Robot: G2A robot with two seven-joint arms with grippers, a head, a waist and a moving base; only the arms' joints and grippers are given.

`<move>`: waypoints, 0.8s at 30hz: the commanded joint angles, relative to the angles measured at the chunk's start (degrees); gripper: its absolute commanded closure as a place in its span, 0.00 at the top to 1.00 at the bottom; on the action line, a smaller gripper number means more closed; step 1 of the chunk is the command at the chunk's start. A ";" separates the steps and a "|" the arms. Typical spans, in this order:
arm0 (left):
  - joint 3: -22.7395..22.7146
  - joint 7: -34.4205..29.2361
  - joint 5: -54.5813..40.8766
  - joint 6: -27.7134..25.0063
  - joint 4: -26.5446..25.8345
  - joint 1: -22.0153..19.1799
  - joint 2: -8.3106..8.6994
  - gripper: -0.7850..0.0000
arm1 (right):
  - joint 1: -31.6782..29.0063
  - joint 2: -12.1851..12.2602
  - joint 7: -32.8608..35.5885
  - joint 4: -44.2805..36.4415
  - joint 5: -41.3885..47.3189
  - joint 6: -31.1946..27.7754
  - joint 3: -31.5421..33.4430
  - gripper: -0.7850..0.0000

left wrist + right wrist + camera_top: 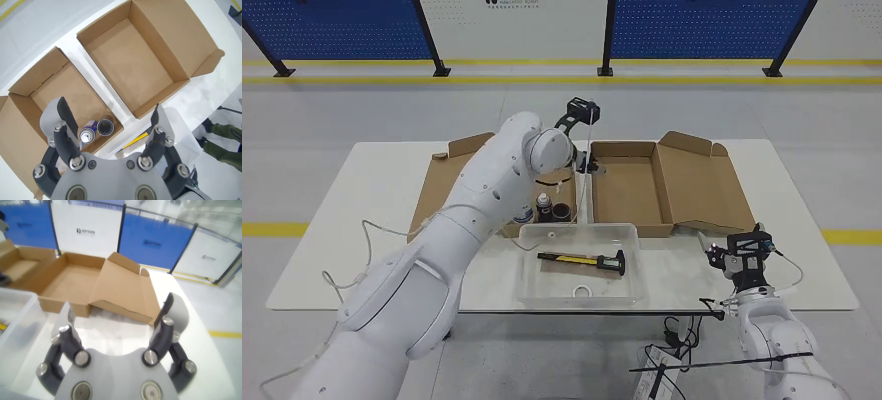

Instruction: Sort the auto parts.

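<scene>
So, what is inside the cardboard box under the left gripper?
A spray can and a black open-topped cylinder stand side by side in one corner of the cardboard box. The left gripper covers part of its floor there, so more could lie hidden.

Behind the box [71,281], a white panel [86,231] carries a dark logo with one word. The blue panel [152,243] beside it shows the same mark, blurred, and so does a farther white panel [209,257]. Near the box, a yellow rule [136,141] bears scale marks and a can [88,130] has a purple label. Neither can be read.
</scene>
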 commanded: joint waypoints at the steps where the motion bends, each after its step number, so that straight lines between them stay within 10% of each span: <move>1: -2.83 -1.53 3.26 2.05 -8.95 3.81 2.12 1.00 | 0.00 0.00 0.00 0.00 0.00 0.00 0.00 1.00; 10: -17.43 -9.24 16.36 8.13 -42.51 23.32 9.02 1.00 | 0.00 0.00 0.00 0.00 0.00 0.00 0.00 1.00; 24: -29.10 -11.28 29.28 17.72 -65.62 42.76 11.95 1.00 | 0.00 0.00 0.00 0.00 0.00 0.00 0.00 1.00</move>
